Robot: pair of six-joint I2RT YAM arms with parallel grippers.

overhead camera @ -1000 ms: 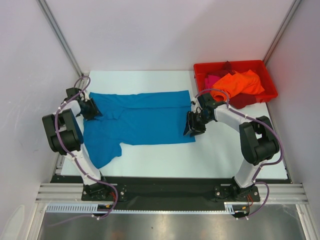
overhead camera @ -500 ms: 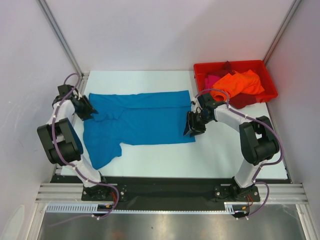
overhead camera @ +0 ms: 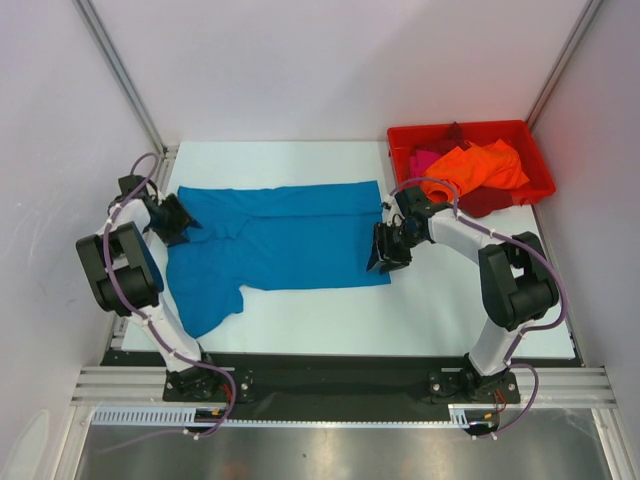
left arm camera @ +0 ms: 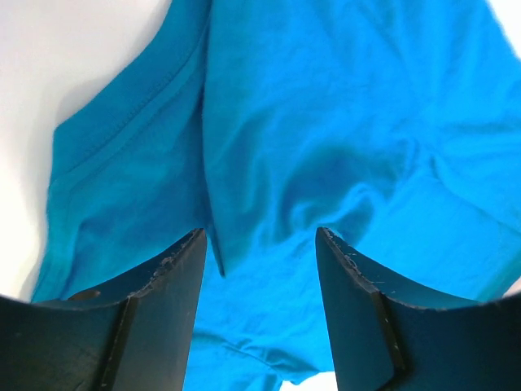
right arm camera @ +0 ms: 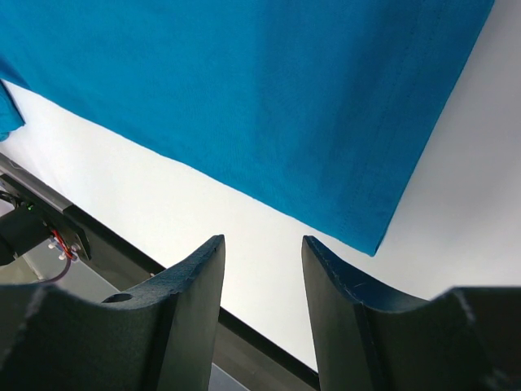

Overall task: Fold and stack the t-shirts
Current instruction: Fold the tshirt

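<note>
**Operator:** State the position of the item under handling.

**Technician:** The teal-blue short-sleeved cloth t-shirt (overhead camera: pixel 290 235) lies spread on the white flat counter (overhead camera: pixel 450 310), left of centre, with its long axis running left to right. One sleeve points toward the near edge on the left side (soft creases show around the collar end).

**Operator:** Left hand: position and condition?

**Technician:** The left hand (overhead camera: pixel 172 218) sits at the shirt's left end, by the collar. Condition: released. Its two dark fingers (left arm camera: pixel 163 309) stand apart, with wrinkled teal cloth visible beyond the gap. No cloth is seen pinched between them.

**Operator:** Right hand?

**Technician:** The right hand (overhead camera: pixel 384 250) sits at the shirt's right edge, close to the near-right corner. Condition: released. Its fingers (right arm camera: pixel 350 326) stand apart, bare counter shows in the gap, and the hem corner lies just beyond the fingertips. Whether the tips touch the counter cannot be told.

**Operator:** Other garments?

**Technician:** A rigid red rectangular plastic bin (overhead camera: pixel 460 127) stands at the far right of the counter, apart from the teal shirt. It holds three items:
- a crumpled bright orange cloth t-shirt (overhead camera: pixel 480 165) on top
- a magenta-pink cloth t-shirt (overhead camera: pixel 425 160) to its left
- a dark red cloth t-shirt (overhead camera: pixel 485 203) along the near wall, partly covered
</note>
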